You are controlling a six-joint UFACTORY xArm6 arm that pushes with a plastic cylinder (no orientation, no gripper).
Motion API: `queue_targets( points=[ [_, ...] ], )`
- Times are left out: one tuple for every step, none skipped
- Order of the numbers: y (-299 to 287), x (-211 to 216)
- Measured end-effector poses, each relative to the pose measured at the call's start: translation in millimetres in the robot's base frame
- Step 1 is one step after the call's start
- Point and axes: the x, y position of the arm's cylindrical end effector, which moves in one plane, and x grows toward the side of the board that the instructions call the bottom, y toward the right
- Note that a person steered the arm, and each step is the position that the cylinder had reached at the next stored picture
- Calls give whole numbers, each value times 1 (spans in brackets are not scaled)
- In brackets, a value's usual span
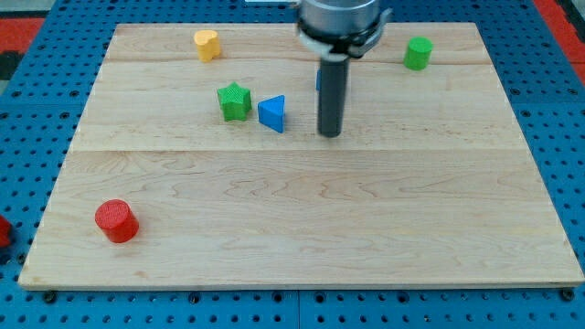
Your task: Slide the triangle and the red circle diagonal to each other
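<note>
Where the rod crosses it: a blue block (319,79) shows only as a sliver, shape unreadable.
Rod: upright, its mount cut off at the view's top.
My tip (330,134): on the surface (302,219), just right of the triangle (272,113), apart.
Claw: none, only the rod.
Triangle: blue, apex toward the view's left.
Red circle (116,220): bottom left, well apart.

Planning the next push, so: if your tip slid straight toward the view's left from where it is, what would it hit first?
Probably the blue triangle, just left of my tip. It sits slightly higher in the view, so I might only clip its lower corner.
</note>
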Motion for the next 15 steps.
queue_targets(
  points=[
    [-51, -20],
    [-95, -6],
    [-108, 6],
    [-104, 13],
    [-149, 31],
    [-129, 36],
    [-67, 92],
    [-84, 186],
    [-112, 224],
    [-113, 225],
    [-140, 224],
    [-257, 215],
    [-275, 177],
    [-276, 154],
    [-283, 153]
  ],
)
